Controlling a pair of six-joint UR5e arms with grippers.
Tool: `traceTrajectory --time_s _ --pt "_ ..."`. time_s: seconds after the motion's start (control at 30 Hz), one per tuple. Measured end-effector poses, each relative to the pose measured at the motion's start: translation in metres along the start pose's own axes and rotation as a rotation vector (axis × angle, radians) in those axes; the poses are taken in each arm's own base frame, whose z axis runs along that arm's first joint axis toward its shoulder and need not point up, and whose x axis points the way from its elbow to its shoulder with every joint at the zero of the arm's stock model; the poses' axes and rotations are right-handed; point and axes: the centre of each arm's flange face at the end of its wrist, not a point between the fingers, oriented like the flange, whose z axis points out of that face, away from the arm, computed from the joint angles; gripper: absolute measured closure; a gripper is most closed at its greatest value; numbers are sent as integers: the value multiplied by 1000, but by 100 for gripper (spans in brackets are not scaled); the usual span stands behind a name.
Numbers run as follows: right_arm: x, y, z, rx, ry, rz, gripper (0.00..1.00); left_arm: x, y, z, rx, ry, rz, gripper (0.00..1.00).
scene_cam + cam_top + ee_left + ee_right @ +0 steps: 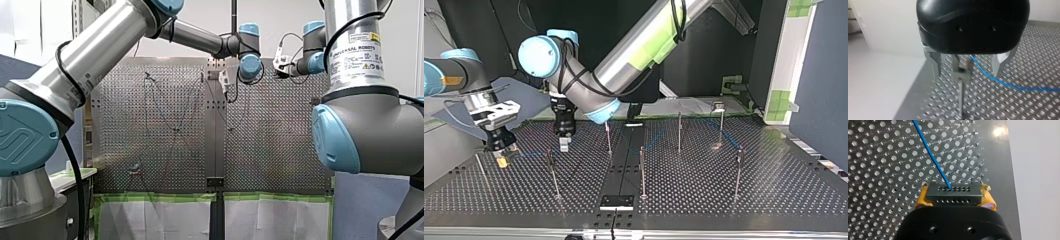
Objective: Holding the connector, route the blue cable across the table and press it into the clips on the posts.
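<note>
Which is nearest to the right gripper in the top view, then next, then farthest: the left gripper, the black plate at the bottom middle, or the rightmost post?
From my right gripper, at the top view's left:
1. Nearest, beside it toward the middle: my left gripper.
2. The black plate, bottom middle.
3. The rightmost post, far across the table.

Two white sheets (155,222) edged in green tape (150,197) at the front view's bottom; a black strip (620,175) mid-table; a green-taped white panel (796,55) at the top view's right.
</note>
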Motion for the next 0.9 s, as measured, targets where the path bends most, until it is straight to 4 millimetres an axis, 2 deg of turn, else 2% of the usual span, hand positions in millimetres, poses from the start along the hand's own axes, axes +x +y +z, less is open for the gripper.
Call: traceTrajectory --time_s 0.23,0.53,0.9 --pt "0 -1 0 0 -1 0 100 -22 1 -15 19 -43 -67 0" --pt "0 1 0 -4 1 0 100 -55 14 -28 31 -113 -150 0" --pt "0 2 0 -8 1 -2 100 -86 31 -41 48 -182 -257 0"
